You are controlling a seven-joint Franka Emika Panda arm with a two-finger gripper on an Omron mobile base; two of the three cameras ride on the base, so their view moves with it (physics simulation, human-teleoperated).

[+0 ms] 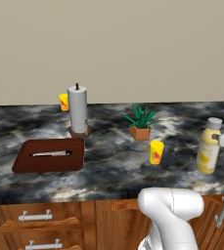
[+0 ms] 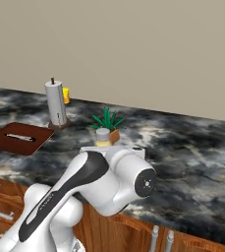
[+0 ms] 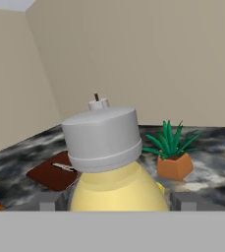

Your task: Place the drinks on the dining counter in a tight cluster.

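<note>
Yellow juice is filling the juice bottle (image 1: 209, 149), which is standing upright under its pale cap near the right end of the dining counter (image 1: 108, 171), close to the front edge; we are seeing it again in the right base view (image 2: 103, 137) just behind the arm's white wrist, and very close up in the hand view (image 3: 111, 162), where its cap and shoulders are rising between the two dark fingertips (image 3: 50, 202). Our gripper (image 3: 115, 203) is standing with its jaws wide apart, one tip on each side of the bottle's shoulders, and we cannot tell whether the pads are touching the plastic or standing just clear of it (the tips are cut off at the bottom of that view). We are also seeing a small yellow cup (image 1: 156, 152) sitting on the marbled top between the bottle and a potted plant (image 1: 141, 123), whose terracotta pot is holding spiky green leaves. A second yellow cup (image 1: 63, 101) is standing near the wall behind a paper towel roll (image 1: 78, 110) on its wooden stand, and a brown tray (image 1: 50, 155) left of centre is carrying a slim silver utensil (image 1: 51, 154). Our arm is folding over from the base, its elbow bending high in front of the wooden drawers and the wrist reaching level toward the bottle from the counter's front side.
</note>
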